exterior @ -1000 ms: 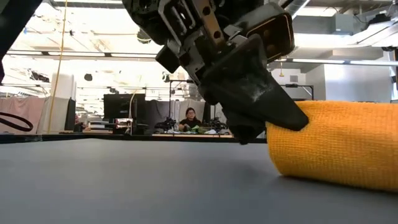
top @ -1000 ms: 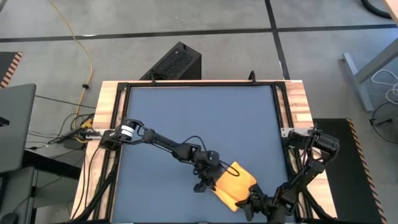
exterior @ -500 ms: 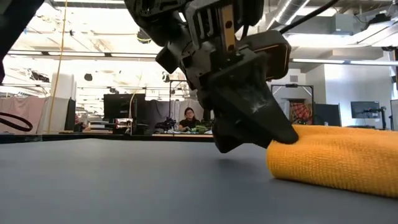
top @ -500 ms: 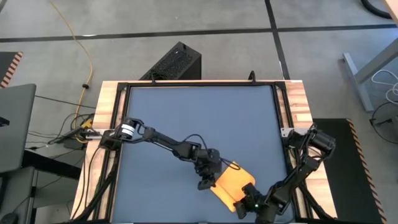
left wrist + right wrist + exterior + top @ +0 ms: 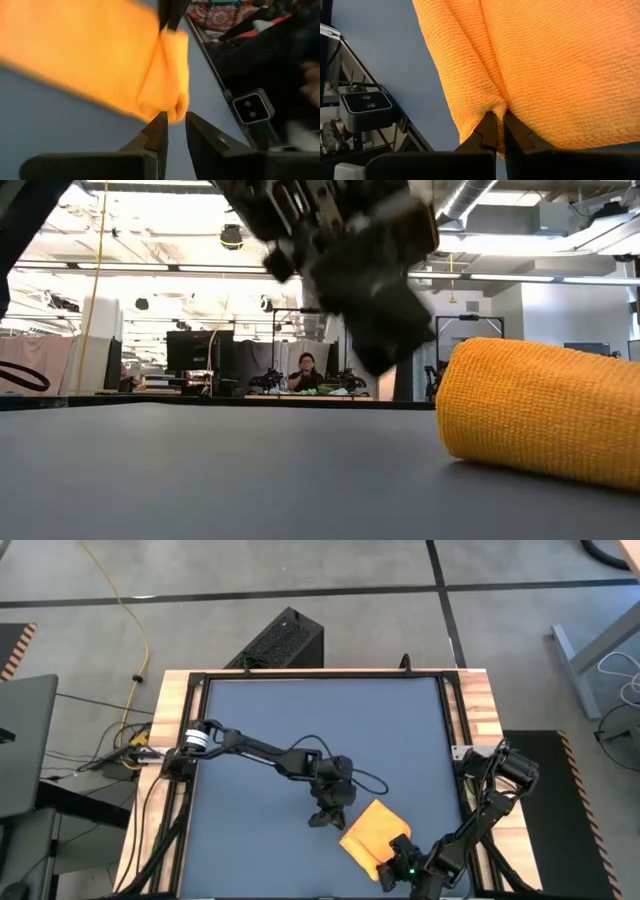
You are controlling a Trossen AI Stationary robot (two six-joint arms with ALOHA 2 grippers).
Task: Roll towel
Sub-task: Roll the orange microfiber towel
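The yellow towel [image 5: 374,832] lies as a thick roll on the dark blue tabletop near the near edge, right of the middle. It also shows in the low view [image 5: 545,410] and in the left wrist view [image 5: 100,60]. My left gripper [image 5: 323,812] hangs just left of the towel, raised off the table, its fingers [image 5: 176,125] a narrow gap apart and empty. My right gripper [image 5: 398,862] is at the towel's near right end, shut on the cloth [image 5: 496,107]. My right gripper pinches a crease of the towel [image 5: 496,106] between its two fingers, at the roll's near right end. The fingers come from the table's near side, low over the top. Several layers are bunched there. The towel rests on the table.
A wooden frame with black rails [image 5: 462,705] borders the blue tabletop [image 5: 320,730]; the far half lies bare. The table's near edge is close behind my right gripper. One person sits at a desk far back in the room [image 5: 303,370].
My left gripper has come off the towel's left end, risen and drawn back a little toward the table's far left. The towel's left end now stands free and rounder. My right gripper has shifted slightly left, still holding the towel.
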